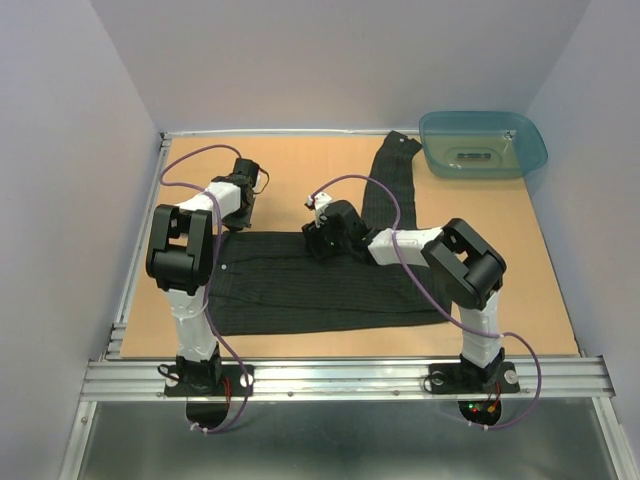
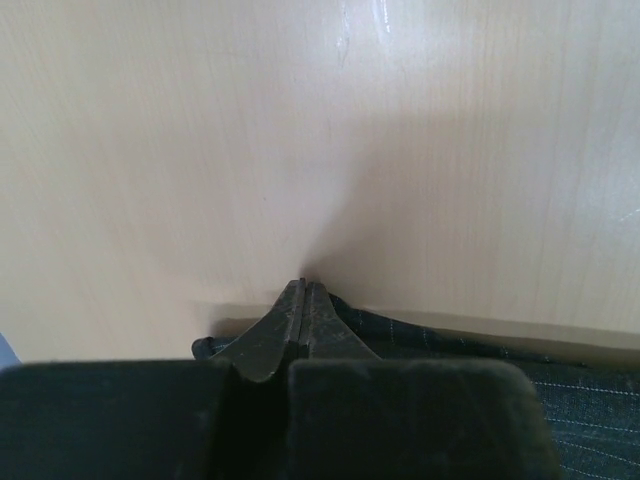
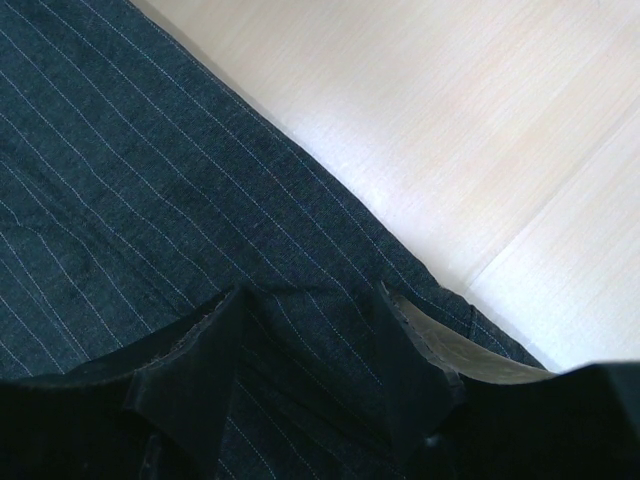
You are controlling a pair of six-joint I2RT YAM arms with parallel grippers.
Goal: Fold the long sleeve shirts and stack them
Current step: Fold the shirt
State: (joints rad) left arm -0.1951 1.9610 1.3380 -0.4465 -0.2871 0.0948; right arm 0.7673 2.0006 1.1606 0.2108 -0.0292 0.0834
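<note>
Your left gripper (image 1: 242,214) and right gripper (image 1: 322,248) hang over the black pinstriped cloth shirt (image 1: 300,290), which lies flat at centre with one sleeve toward one o'clock. Left wrist view: fingers (image 2: 265,345) pressed together at the shirt's edge. Right wrist view: fingers (image 3: 195,350) spread over the cloth.

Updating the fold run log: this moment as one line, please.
shirt: spread on table, one sleeve reaching toward tub | left jaws: shut at shirt's far-left edge | right jaws: open over cloth
</note>
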